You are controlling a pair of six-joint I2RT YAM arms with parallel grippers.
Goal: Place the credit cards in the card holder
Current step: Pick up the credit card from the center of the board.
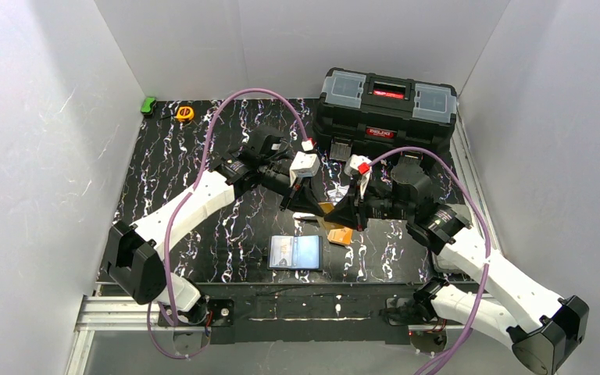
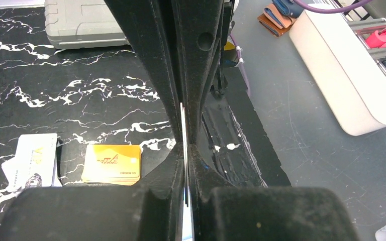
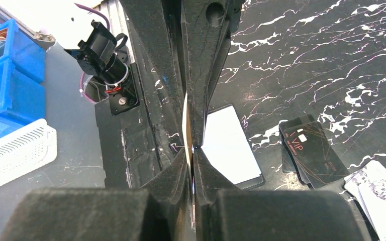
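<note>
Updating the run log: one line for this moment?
left gripper shut on credit card | right gripper shut on credit card | card holder open on table

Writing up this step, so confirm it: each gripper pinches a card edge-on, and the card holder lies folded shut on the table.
One thing is wrong: the card holder lies open, its bluish inner sleeves facing up, as the top external view shows. The left gripper does pinch a tan card edge-on, the right gripper the same card.
</note>
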